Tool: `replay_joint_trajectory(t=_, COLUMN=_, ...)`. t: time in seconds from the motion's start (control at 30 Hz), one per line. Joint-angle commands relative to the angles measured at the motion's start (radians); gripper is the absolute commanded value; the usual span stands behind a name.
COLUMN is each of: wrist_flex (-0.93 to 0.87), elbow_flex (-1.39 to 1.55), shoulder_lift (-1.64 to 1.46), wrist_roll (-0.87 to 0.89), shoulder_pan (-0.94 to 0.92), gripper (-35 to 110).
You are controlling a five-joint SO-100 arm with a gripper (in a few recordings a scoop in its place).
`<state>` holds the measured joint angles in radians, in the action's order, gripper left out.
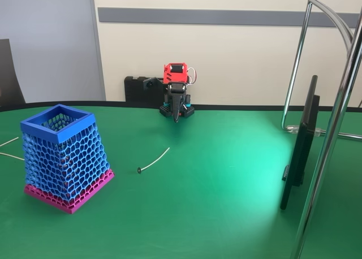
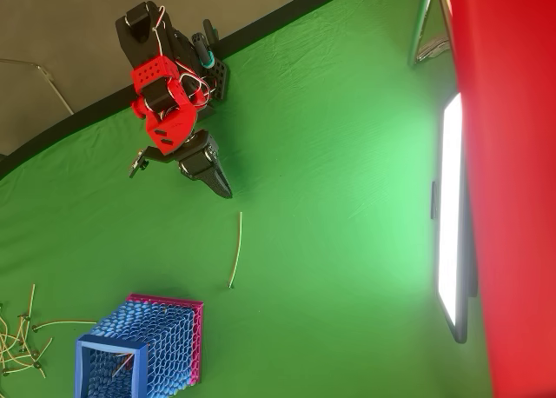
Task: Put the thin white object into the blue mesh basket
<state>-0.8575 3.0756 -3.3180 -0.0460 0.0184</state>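
The thin white object [image 1: 154, 159] [image 2: 236, 249] lies flat on the green table, its small dark tip toward the basket. The blue mesh basket [image 1: 63, 155] [image 2: 143, 346] stands upright on its magenta base, left of the stick in the fixed view and at the bottom left in the overhead view. A pale stick shows inside it in the overhead view. My gripper [image 1: 177, 115] [image 2: 222, 188] is folded near the arm's base at the table's far edge, fingers together and pointing down, well short of the stick, holding nothing.
Several loose pale sticks [image 2: 22, 337] lie at the table's left edge beyond the basket. A flat screen [image 1: 298, 146] [image 2: 452, 215] on a stand and chrome tubing [image 1: 334, 123] occupy the right side. A black block [image 1: 138, 89] sits behind the arm.
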Motion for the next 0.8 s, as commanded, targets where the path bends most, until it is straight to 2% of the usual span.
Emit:
replay_joint_trajectory(t=0.0, wrist_flex=-0.011, elbow_flex=0.008, shoulder_lift=-0.008, wrist_roll=-0.044, shoulder_pan=0.04, gripper=1)
replay_joint_trajectory(t=0.77, wrist_flex=-0.009, elbow_flex=0.008, shoulder_lift=-0.008, wrist_roll=-0.043, shoulder_pan=0.043, gripper=1)
